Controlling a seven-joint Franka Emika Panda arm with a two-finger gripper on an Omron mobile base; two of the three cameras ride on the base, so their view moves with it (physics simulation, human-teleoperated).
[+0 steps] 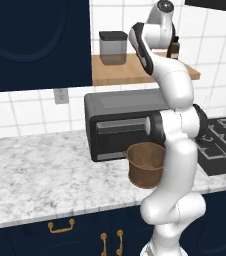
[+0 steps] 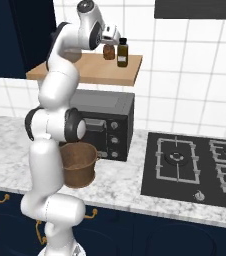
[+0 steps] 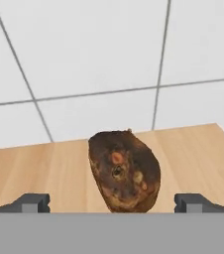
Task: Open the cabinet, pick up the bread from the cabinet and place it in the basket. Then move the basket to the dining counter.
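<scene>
1. The small rounded brown bread chunk (image 3: 125, 170), dotted with reddish and pale flecks, sits on the light wooden wall shelf (image 2: 92, 70), below the hand (image 3: 112, 203) and centred between its two dark finger tips.
2. The hand is spread wide, the tips standing well out to either side of the loaf and touching nothing.
3. The loaf looks light, with a rough crust that should not slip, though probably crumbly under hard pressure. A moderate squeeze across its middle, where it is widest, seems the safest hold.
4. In the right base view the brown glass bottle with black cap (image 2: 122, 53) stands just beside the bread on the side away from the arm; a wide approach could knock it over.
5. White tiled wall rises close behind the shelf, so little room is left to push forward; the shelf's front edge is open for drawing back.
6. The brown woven bucket-shaped basket (image 1: 145, 165) waits below on the marble bench (image 1: 35, 175), in front of the black microwave (image 1: 120, 125), its mouth open upward.
</scene>
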